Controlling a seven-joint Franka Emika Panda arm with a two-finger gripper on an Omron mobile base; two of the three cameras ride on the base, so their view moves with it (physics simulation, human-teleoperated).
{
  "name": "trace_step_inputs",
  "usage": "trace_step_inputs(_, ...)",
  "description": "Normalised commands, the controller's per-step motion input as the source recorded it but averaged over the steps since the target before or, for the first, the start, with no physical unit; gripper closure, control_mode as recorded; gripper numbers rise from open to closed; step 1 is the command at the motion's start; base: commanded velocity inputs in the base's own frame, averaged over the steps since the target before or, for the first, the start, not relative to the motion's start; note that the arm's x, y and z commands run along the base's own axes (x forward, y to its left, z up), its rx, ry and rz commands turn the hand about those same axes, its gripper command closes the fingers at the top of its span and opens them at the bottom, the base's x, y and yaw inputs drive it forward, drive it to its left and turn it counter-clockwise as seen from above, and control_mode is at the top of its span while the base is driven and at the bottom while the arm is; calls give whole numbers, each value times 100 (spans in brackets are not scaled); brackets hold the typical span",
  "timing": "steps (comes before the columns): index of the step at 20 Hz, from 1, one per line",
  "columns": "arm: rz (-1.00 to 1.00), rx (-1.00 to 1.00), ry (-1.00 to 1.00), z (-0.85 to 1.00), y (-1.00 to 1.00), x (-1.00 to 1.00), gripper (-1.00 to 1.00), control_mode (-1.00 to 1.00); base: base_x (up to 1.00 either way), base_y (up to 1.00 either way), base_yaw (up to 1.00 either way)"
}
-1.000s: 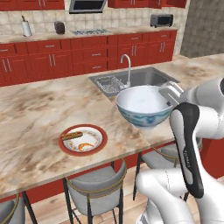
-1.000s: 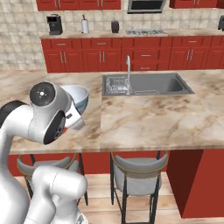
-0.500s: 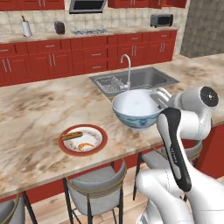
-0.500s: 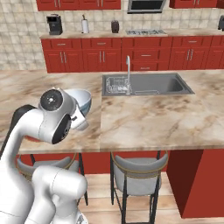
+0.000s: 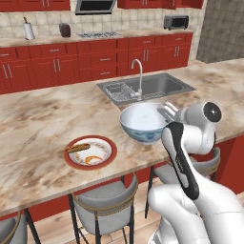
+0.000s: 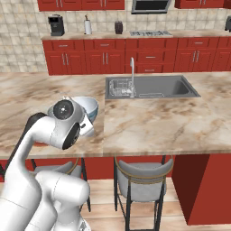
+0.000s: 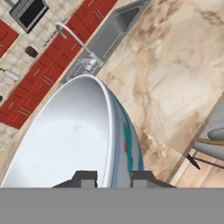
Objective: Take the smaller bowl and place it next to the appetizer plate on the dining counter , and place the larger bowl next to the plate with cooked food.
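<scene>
The gripper (image 7: 113, 177) was closed on the rim of the larger bowl (image 5: 142, 122), one finger inside the wall and one outside. The bowl hung just above the dining counter (image 5: 43, 119), at about two o'clock from the plate with cooked food (image 5: 90, 152) in the left base view, near it but apart.

I judged the bowl to be stiff, glazed and rather slippery, probably heavy for a grip at one edge, and fragile if dropped. The rim seemed the only good place to hold it, because the wall is deep and wide.

I counted one bowl, one plate, one sink (image 5: 145, 88) with one faucet (image 5: 138, 76), and three stools (image 5: 102, 207).
</scene>
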Motion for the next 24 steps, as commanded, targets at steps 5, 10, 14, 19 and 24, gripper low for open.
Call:
trace_step_inputs(5,0,0,0,-51,0,52,100,-100,0,0,0)
trace_step_inputs(10,0,0,0,-45,0,59,100,-100,0,0,0)
trace_step_inputs(14,0,0,0,-42,1,62,100,-100,0,0,0)
trace_step_inputs(19,0,0,0,-41,7,62,100,-100,0,0,0)
trace_step_inputs(24,0,0,0,-38,14,59,100,-100,0,0,0)
